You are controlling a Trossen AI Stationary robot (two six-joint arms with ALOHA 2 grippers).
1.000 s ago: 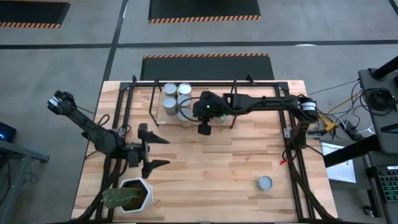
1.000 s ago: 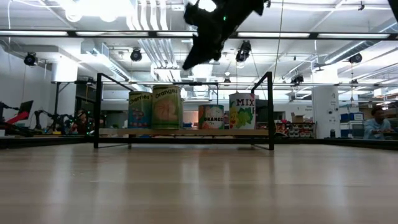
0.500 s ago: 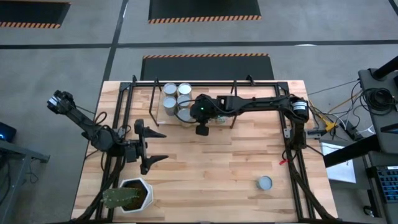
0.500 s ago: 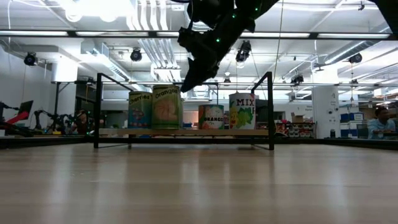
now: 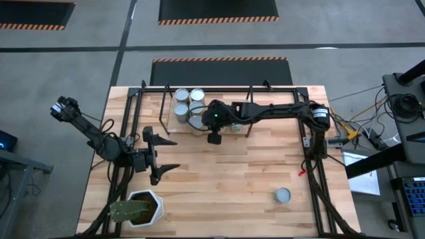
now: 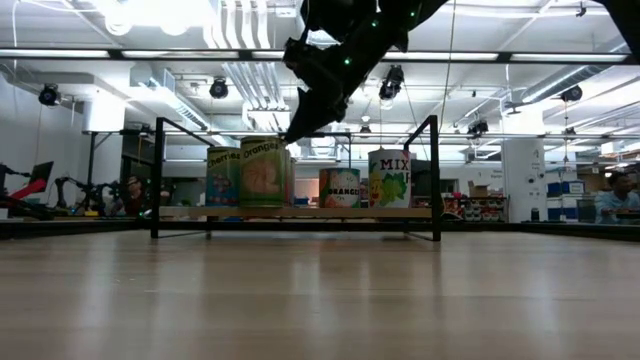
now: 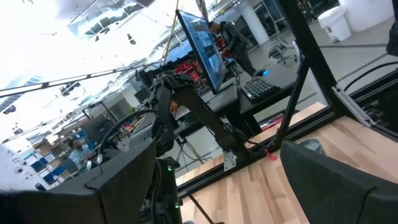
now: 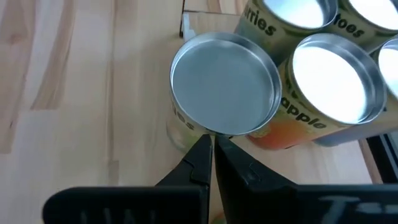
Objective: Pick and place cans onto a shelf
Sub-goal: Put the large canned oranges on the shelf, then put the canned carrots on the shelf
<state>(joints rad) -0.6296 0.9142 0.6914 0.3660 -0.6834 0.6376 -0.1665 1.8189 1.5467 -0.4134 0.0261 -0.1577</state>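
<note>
Several cans point(image 5: 188, 104) stand on the shelf point(image 6: 180, 212) at the table's far side. My right gripper point(image 8: 211, 149) is shut. It slants down from the right to the near-left can point(image 6: 262, 172), whose silvery top point(image 8: 224, 84) shows in the middle of the right wrist view. Another can point(image 5: 283, 194) stands alone on the table at the near right. My left gripper point(image 5: 166, 159) hovers open over the table's left part, with nothing between its fingers point(image 7: 112, 186). My right gripper's shut fingertips point(image 8: 205, 146) meet the top rim point(image 8: 214, 132) of the near-left can, on the side that faces the table's right. They come from the right, slanting down. The can stands on the shelf board, its top toward the camera.
A white hexagonal plant pot point(image 5: 137, 209) stands at the table's near left corner. Black frame rods point(image 5: 133, 119) run along the table's left and right sides. Bare wood lies between the shelf and the near edge.
My right gripper, still shut, has come down and toward the table's left, until its tips reach the near-left can's top rim. In the low view that can now stands slightly farther left. My left gripper has turned a little in place.
</note>
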